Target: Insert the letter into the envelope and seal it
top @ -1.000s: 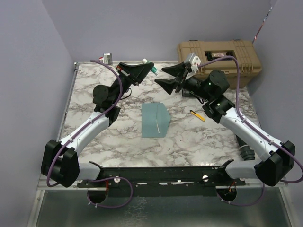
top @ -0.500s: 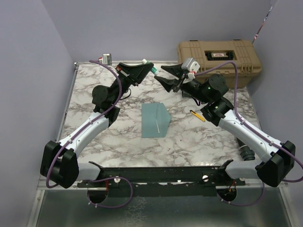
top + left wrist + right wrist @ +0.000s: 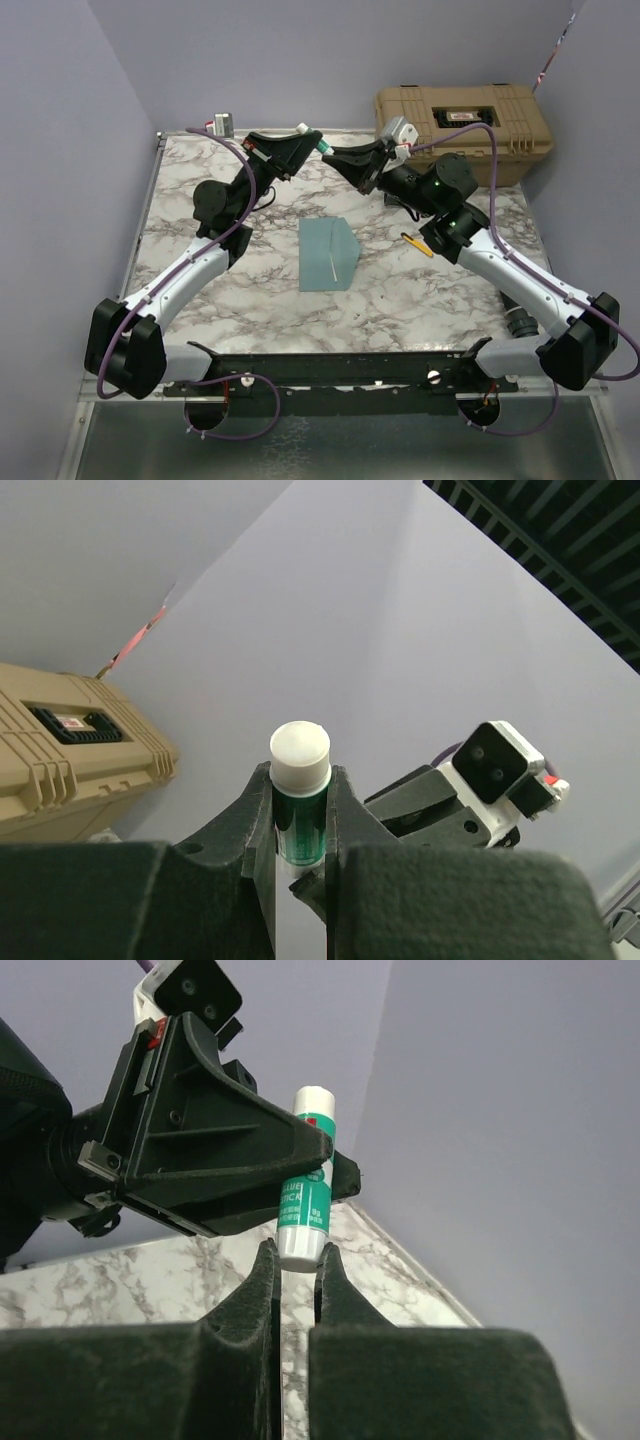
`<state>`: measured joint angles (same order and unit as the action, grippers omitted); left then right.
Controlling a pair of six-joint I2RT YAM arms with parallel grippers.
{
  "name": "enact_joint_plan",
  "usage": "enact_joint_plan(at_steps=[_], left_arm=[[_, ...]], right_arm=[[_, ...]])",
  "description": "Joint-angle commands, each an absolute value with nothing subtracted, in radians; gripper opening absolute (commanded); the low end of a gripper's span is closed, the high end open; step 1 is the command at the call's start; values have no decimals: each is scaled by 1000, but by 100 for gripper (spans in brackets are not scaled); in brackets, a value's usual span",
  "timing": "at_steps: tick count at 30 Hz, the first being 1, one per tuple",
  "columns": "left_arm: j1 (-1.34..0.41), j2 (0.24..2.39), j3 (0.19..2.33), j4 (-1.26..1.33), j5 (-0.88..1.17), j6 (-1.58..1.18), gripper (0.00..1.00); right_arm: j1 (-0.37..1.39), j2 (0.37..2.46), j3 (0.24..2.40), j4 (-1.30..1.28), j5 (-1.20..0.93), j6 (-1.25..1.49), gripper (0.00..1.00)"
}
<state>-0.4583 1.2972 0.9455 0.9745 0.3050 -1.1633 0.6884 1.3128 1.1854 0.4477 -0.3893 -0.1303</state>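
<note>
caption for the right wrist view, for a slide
Right jaws pinch the white lower end of a green glue stick held mid-body in the left jaws, above the marble table.

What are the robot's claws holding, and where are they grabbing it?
Both hold the same glue stick. The left claw pinches its green middle, and the right claw pinches one white end.

One envelope (image 3: 318,250), one glue stick (image 3: 303,1192), one case (image 3: 465,118)

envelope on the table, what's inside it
Only the teal envelope itself shows, lying flat on the marble table. Its paper hides whatever is inside; no tan letter is visible anywhere.
</note>
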Motion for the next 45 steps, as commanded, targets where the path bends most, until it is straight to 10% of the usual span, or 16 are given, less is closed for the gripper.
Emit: enact_joint_plan(at_steps=[1,21,23,29,45], left_arm=[[-463,1259,925,980,343,-1102,0],[-464,1227,916,1052,419,-1018,0],[-464,1229,912,1051,411,-1027,0],[-463,1226,913,1004,372,-1054,0],[-463,1224,923,953,331,-1092,0]], right_arm=[[691,1325,1266,434,-377,138,1],[589,1460,1080,1193,-348,1725,1],[588,1442,1085,1174,-350,1623,3],[593,1303,1166,751,-440,800,64],[634,1267,1268,267,-592,-309,66]])
